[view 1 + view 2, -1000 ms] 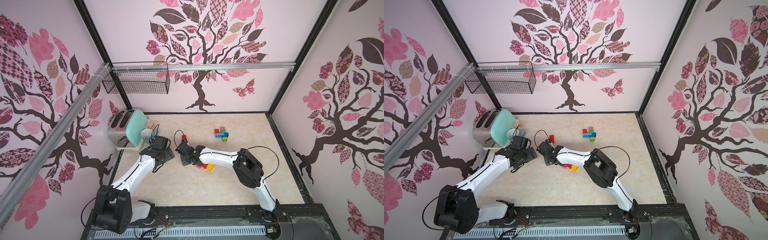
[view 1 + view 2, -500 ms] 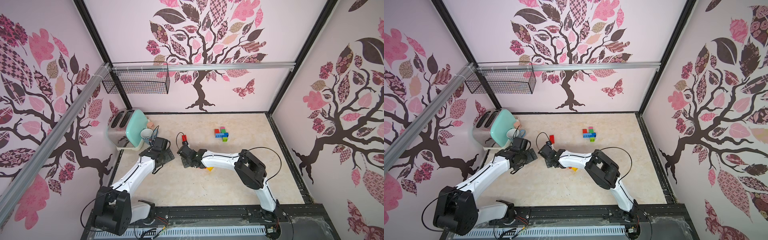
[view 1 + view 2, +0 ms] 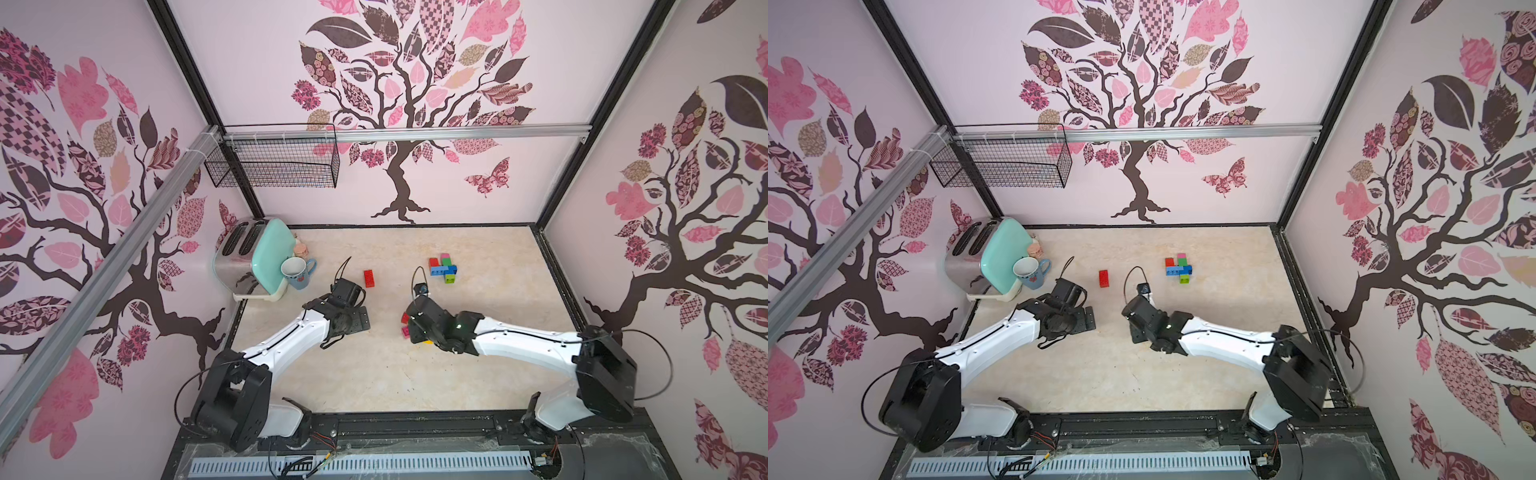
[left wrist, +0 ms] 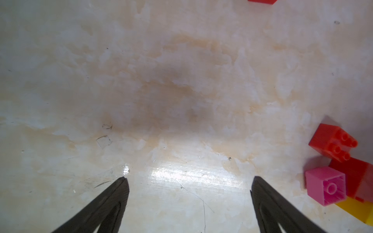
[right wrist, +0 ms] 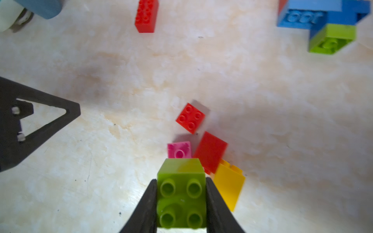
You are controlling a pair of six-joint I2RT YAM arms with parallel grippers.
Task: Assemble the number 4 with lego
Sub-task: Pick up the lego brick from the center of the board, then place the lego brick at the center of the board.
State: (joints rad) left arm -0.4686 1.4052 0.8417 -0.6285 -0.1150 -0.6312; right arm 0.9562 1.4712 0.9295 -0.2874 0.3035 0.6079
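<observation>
Both arms stretch from the bench's (image 3: 374,374) near edge toward its middle. Left gripper (image 4: 189,178): jaws wide apart over bare surface. Right gripper (image 5: 181,181): clamped on a green 2x2 brick (image 5: 181,201), above loose red, pink and yellow bricks (image 5: 211,152). Farther on lie a red 2x4 brick (image 3: 369,278) and the joined bricks (image 3: 444,269), with open bench around both.

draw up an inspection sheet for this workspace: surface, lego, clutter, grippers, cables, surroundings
surface: marbled beige tabletop, scuffed, no spill seen
job's things: green brick held; part-built cluster of blue, red, green and pink bricks at the back; long red brick alone; loose red, pink and yellow bricks under the right arm
clutter: toaster and mug by the left wall
grippers: left gripper open, empty; right gripper shut on green brick
cables: black wrist cables clear of bricks
surroundings: wire basket on rail; tree-patterned walls
</observation>
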